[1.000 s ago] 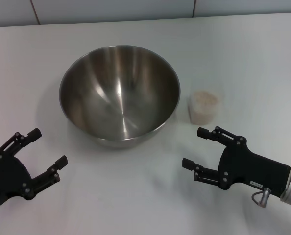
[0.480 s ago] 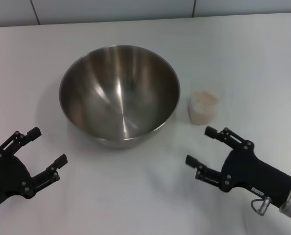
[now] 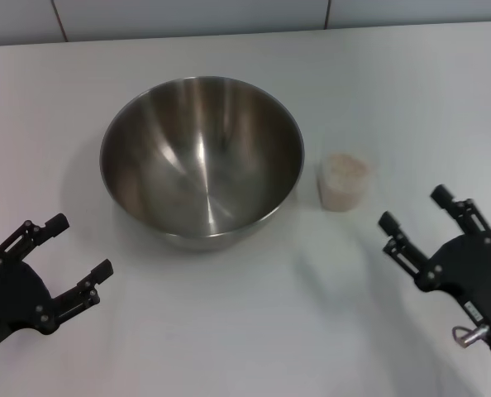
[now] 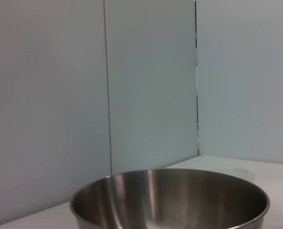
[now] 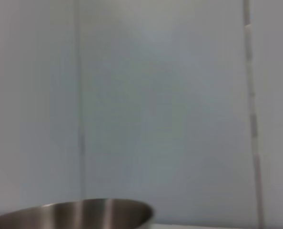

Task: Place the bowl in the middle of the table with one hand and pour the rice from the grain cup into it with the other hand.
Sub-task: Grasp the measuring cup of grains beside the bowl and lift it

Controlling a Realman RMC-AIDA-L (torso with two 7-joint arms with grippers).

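My right pincer [image 3: 412,210] had swung toward 4 o'clock of the grain cup [image 3: 344,182], prongs spread wide, empty, bowl [image 3: 201,159] mid-table [image 3: 254,331], cup at its 3 o'clock, left pincer [image 3: 78,248] agape, pale wall panels behind.

The bowl [image 5: 84,214] shows its shiny steel rim and inside, a pale panelled wall [image 5: 156,95] behind it

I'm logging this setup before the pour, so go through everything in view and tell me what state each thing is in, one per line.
bowl: upright on the table, empty, untouched.
grain cup: upright beside the bowl on the robot's right, filled with rice, not gripped.
left gripper: open, holding nothing, near the front left of the bowl.
right gripper: open, holding nothing, in front and to the right of the cup.
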